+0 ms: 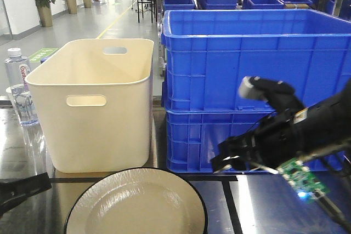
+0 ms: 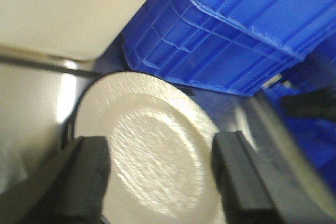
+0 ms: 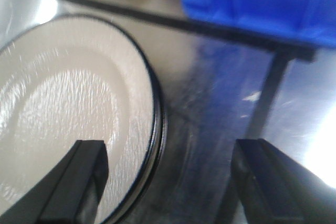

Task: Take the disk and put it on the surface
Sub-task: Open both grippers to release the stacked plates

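The disk point(image 1: 136, 204) is a cream plate with a thin black rim, lying flat on the dark glossy surface point(image 1: 263, 204) at the front centre. My right gripper point(image 1: 226, 163) hangs open just right of the disk. In the right wrist view the gripper point(image 3: 173, 174) straddles the disk's point(image 3: 68, 108) right rim, one finger over the plate and the other over the surface point(image 3: 220, 93). The rim looks layered there. My left gripper point(image 2: 160, 174) is open to the left of the disk point(image 2: 152, 156), nothing held. In the front view only a dark part of the left gripper point(image 1: 22, 187) shows at the bottom left.
A cream plastic bin point(image 1: 96, 102) stands just behind the disk. Two stacked blue crates point(image 1: 252, 75) stand to its right, close behind the right arm. A water bottle point(image 1: 21, 89) stands at the far left. Black lines point(image 1: 230, 206) cross the tabletop.
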Motion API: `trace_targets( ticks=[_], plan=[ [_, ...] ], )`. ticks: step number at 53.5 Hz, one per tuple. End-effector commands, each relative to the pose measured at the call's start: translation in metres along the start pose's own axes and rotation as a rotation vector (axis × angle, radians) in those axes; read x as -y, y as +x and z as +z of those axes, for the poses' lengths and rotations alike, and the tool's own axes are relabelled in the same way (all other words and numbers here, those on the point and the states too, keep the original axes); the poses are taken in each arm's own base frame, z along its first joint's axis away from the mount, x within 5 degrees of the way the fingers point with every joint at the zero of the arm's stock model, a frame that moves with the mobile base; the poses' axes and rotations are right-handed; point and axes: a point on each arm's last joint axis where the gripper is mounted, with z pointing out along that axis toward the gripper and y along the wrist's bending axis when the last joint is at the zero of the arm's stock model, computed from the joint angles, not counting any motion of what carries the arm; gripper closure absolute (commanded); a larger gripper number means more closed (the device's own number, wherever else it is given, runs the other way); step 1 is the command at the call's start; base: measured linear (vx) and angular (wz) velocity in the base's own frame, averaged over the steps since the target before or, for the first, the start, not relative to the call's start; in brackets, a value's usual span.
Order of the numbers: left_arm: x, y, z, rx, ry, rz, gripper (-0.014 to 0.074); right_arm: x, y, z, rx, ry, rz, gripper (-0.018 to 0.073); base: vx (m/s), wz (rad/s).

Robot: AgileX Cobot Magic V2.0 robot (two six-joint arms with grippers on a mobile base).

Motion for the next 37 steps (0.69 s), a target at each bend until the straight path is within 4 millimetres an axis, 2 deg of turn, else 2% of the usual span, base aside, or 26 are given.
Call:
trace_targets(
  ticks=[1, 7, 15, 37],
  plan=[
    [0.008, -0.01, -0.006, 0.068, 0.018, 0.118, 0.0184, -0.01, -0.01, -0.041, 0.175, 0.001, -0.024, 0.0008, 0.0, 0.0],
    [0.011, -0.01, -0.01, 0.083, 0.022, 0.169, 0.0355, -0.015, -0.006, -0.061, 0.21, -0.007, -0.036, 0.0008, 0.0, 0.0],
    [0.013, -0.011, -0.013, 0.107, 0.02, 0.171, 0.0609, -0.019, -0.003, -0.074, 0.236, -0.01, -0.049, 0.0008, 0.0, 0.0],
    [0.013, -0.011, -0.013, 0.107, 0.02, 0.173, 0.0605, -0.02, -0.003, -0.077, 0.243, -0.011, -0.051, 0.0008, 0.0, 0.0]
  ],
)
